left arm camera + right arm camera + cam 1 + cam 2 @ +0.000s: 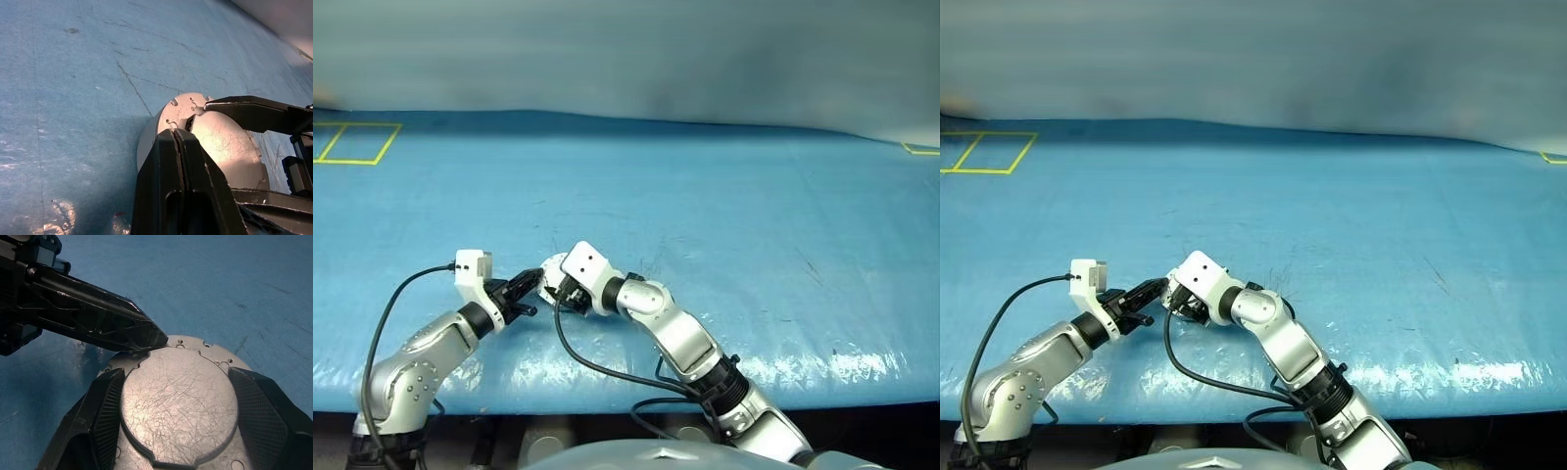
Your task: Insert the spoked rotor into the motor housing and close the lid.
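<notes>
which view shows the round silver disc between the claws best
The right wrist view: the disc shows its scratched face, between the right claw's fingers. The left wrist view shows it partly behind the shut left claw. Head views show just a pale sliver.

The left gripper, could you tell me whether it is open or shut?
Shut: the left gripper has its two fingers pressed together, tip against the silvery disc that the right gripper holds.
</notes>
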Robot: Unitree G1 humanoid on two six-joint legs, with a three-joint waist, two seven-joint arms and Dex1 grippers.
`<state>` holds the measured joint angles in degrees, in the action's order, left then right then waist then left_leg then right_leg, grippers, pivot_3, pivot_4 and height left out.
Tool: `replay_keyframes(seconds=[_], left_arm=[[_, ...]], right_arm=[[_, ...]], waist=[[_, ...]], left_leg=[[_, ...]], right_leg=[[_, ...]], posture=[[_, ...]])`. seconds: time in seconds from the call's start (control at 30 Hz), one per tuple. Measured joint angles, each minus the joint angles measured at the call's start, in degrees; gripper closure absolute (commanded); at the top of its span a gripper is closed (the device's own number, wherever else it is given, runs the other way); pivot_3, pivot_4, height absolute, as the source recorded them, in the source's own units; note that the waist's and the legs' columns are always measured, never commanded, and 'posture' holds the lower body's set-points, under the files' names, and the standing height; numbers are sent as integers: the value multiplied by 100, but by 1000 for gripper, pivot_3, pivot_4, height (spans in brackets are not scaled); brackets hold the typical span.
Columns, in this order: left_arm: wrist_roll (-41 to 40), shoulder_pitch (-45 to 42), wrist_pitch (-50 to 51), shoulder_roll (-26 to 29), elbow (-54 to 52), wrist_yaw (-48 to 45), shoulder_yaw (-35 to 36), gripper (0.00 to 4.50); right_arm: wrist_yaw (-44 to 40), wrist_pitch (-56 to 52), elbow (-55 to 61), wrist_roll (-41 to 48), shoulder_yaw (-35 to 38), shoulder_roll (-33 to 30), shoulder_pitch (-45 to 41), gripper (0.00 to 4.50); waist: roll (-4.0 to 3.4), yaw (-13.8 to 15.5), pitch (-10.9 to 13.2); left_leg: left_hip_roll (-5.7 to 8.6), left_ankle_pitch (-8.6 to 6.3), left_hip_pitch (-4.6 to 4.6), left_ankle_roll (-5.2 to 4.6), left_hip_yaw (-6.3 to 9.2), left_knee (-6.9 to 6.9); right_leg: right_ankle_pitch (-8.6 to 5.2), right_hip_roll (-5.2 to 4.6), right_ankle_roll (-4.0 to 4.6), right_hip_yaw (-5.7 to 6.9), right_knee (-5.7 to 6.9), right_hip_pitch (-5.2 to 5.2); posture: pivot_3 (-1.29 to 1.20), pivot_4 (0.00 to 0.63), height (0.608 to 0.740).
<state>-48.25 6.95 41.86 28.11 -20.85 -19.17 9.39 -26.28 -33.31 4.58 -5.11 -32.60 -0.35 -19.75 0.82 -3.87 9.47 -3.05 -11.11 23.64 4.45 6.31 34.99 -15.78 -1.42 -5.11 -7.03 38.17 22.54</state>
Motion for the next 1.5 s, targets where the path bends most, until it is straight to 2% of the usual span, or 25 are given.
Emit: replay_keyframes(seconds=[0.03, 0.17, 0.2, 0.37, 0.57, 0.63, 0.77, 0.8, 0.97, 1.17, 1.5], left_arm=[[137, -13, -14, 89, -40, -55, -71, 4500], [527, -19, -61, 163, -149, -218, -206, 4500], [582, -17, -80, 163, -164, -229, -231, 4500], [841, 14, -148, 128, -179, -330, -287, 4500], [1036, 148, -315, 3, -196, -355, -256, 4500], [1124, 206, -415, -72, -196, -344, -221, 4500], [1186, 246, -490, -127, -192, -373, -194, 4500], [1190, 249, -497, -155, -193, -387, -191, 4500], [1220, 255, -503, -211, -196, -406, -164, 4500], [1231, 311, -504, -269, -210, -401, -141, 4500], [1231, 420, -501, -317, -300, -376, -77, 4500]], right_arm=[[-2, 0, 2, 2, 8, 0, 8, 1465], [-5, 2, 38, 10, 42, -4, 64, 130], [-6, 2, 51, 22, 50, -4, 85, 23], [-21, -35, 357, 229, 240, -86, 378, 23], [-271, -630, 1482, 884, 904, -618, 1045, 23], [-339, -978, 1937, 1369, 1274, -524, 1279, 23], [-31, -1752, 2403, 2250, 2094, 144, 1381, 23], [143, -2028, 2398, 2446, 2314, 383, 1416, 23], [754, -2865, 2212, 2957, 2828, 450, 1446, 23], [1258, -3260, 1718, 3556, 3155, 486, 1345, 23], [1940, -3724, 905, 5212, 3658, 497, 907, 23]], waist=[[0, 3, -5], [-8, 18, -16], [-9, 24, -18], [-9, 50, -24], [-16, 47, -20], [-17, 38, -20], [-17, 18, -19], [-17, 22, -19], [-19, 25, -18], [-23, 15, -16], [-23, -35, -18]], left_leg=[[0, 0, 0, 0, 0, 0], [3, 0, 0, 0, -1, -2], [3, 0, 0, 0, -1, -2], [3, -1, 2, 0, -1, -2], [2, -1, 6, 0, -1, -6], [2, -1, 8, 0, -1, -13], [0, -1, 6, 0, 0, -13], [1, -1, 8, 0, -1, -13], [3, -2, 16, 0, -2, -19], [2, -1, 17, -1, -3, -28], [1, -1, 13, -2, -3, -31]], right_leg=[[0, 0, 0, 0, -1, 0], [0, -3, -1, 0, -11, -4], [0, -4, -1, 0, -13, -5], [0, -5, -1, 0, -18, -5], [0, -5, -1, -1, -21, 0], [-1, -5, -1, -1, -22, 3], [-1, -4, -1, -1, -21, 3], [-1, -6, 0, -1, -23, 3], [0, -9, 0, -2, -31, 11], [-2, -7, 3, -2, -32, 16], [-3, -6, 4, -1, -31, 14]], posture=[[0, 150, 740], [0, 150, 740], [0, 150, 740], [0, 150, 740], [0, 150, 740], [0, 150, 740], [0, 150, 740], [0, 150, 740], [0, 150, 740], [0, 150, 740], [0, 150, 740]])
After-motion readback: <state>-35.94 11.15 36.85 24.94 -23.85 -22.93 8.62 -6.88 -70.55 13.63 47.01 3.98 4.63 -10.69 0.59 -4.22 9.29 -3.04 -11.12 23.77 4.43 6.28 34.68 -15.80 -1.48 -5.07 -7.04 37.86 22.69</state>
